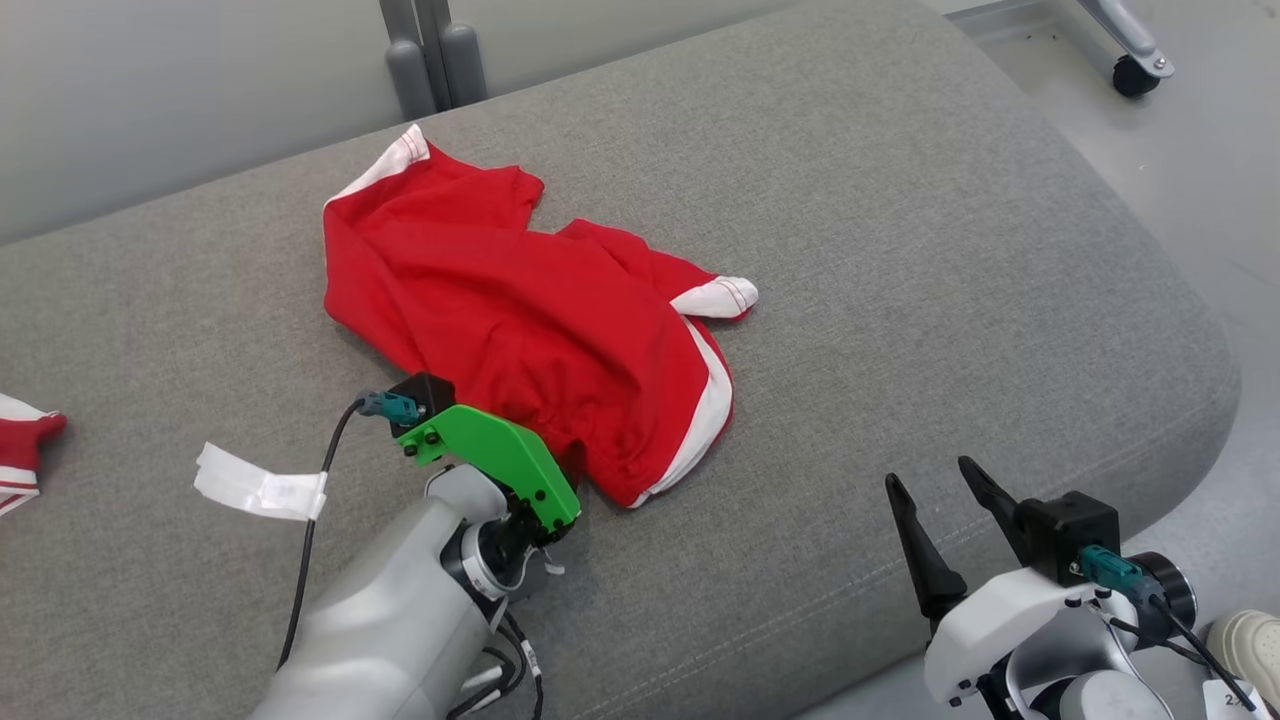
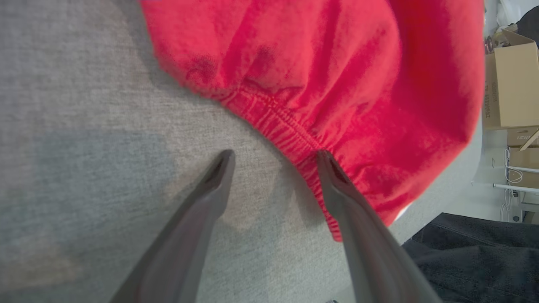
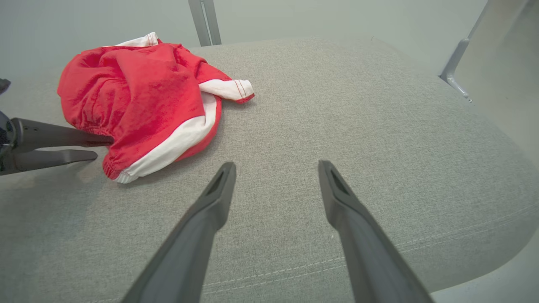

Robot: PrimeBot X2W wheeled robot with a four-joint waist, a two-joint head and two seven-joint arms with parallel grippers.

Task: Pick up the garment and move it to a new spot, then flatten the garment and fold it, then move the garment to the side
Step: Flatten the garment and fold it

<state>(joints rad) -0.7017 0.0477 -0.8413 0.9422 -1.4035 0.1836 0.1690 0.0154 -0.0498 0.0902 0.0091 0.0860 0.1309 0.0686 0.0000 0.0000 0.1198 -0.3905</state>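
Note:
A crumpled red garment (image 1: 520,310) with white trim lies on the grey cushion (image 1: 900,250). Its gathered elastic waistband (image 2: 273,120) faces me. My left gripper (image 1: 560,475), under its green mount, sits at that waistband's near edge. In the left wrist view the left gripper (image 2: 274,158) is open, one finger touching the band and the other over bare cushion. The right wrist view shows the garment (image 3: 139,97) at its left, with the open left gripper (image 3: 104,148) against the hem. My right gripper (image 1: 937,482) (image 3: 276,168) stands open over bare cushion, well right of the garment.
Another red-and-white cloth (image 1: 25,450) pokes in at the left edge. A white tag (image 1: 260,490) hangs on my left arm's cable. Metal posts (image 1: 435,50) stand behind the cushion, with a caster (image 1: 1135,70) on the floor at far right. The cushion's rounded edge runs along the right.

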